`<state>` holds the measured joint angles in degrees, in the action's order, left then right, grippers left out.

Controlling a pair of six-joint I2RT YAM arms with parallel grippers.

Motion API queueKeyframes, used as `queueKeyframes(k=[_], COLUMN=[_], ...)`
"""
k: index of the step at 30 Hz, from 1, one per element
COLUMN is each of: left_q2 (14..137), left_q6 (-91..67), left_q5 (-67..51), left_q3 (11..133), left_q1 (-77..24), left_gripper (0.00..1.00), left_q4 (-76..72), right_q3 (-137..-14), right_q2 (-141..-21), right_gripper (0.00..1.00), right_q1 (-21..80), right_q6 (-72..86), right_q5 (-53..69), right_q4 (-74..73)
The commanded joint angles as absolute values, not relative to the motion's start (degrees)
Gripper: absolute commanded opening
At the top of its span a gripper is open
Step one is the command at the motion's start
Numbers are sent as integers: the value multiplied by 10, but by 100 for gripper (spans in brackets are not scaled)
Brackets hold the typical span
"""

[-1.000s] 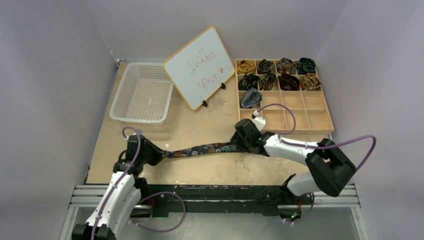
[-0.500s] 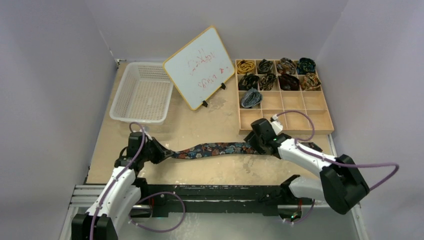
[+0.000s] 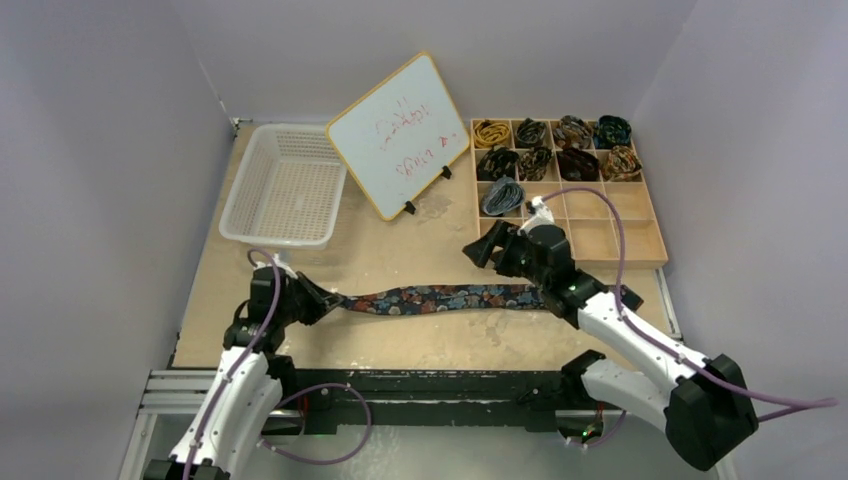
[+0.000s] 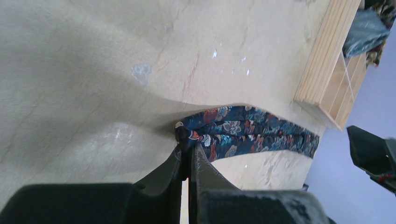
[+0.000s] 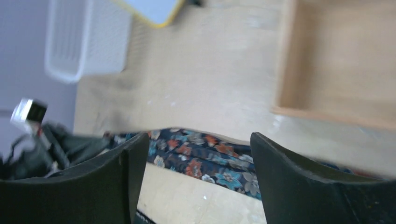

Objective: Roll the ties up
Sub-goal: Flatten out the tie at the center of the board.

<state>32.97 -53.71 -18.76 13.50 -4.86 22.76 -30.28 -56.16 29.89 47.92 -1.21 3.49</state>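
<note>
A navy floral tie [image 3: 440, 298] lies folded double as a flat strip across the table in front of both arms. My left gripper [image 3: 318, 298] is shut on its left end; the left wrist view shows the fabric [image 4: 243, 133] pinched at the fingertips [image 4: 188, 148]. My right gripper [image 3: 478, 248] is open and empty, lifted above and behind the tie's middle; the right wrist view shows the tie [image 5: 205, 158] between and below the spread fingers [image 5: 280, 163]. Several rolled ties [image 3: 555, 150] sit in the wooden tray's back compartments.
A wooden compartment tray [image 3: 640, 235] stands at the back right, its front cells bare. A white plastic basket [image 3: 285, 185] stands at the back left. A whiteboard [image 3: 400, 135] on stands leans between them.
My right gripper has let go of the tie's middle, opened and risen toward the tray. The tie now lies flatter on the table. The left gripper holds its end.
</note>
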Motion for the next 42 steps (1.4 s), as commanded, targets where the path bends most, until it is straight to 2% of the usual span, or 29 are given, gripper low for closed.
queueKeyframes(k=[1,3,9,11,15,18,25,29,37,39,42], left_q2=[300,302,321,320,321,326,321,317,311,315,319], left_q6=[-567,-571,-590,-593,-621,-623,-607,-589,-581,-582,-583], left_q5=[-116,-106,-78,-74,-40,-26,-38,-30,-37,-42,-50], left_q3=[179,187,205,212,246,276,305,316,319,315,311], left_q1=[-45,-45,-45,-45,-45,-45,-45,-45,-45,-45,-45], left_gripper=[4,7,16,28,49,58,59,59,59,59,59], left_q4=[269,278,322,325,372,393,396,405,401,398,395], right_q3=[-311,-334,-430,-457,-516,-573,-604,-591,-576,-582,-585], right_q2=[-611,-656,-803,-830,-881,-937,-1013,-1020,-1028,-1029,-1031], right_gripper=[90,95,95,99,99,99,99,99,98,94,79], right_q1=[320,351,434,453,469,479,531,536,537,538,541], right_q6=[281,223,26,-37,-142,-188,-240,-236,-241,-237,-214], right_q5=[197,205,214,212,204,212,178,191,144,143,172], right_q4=[236,242,165,143,84,9,-44,-14,14,18,25])
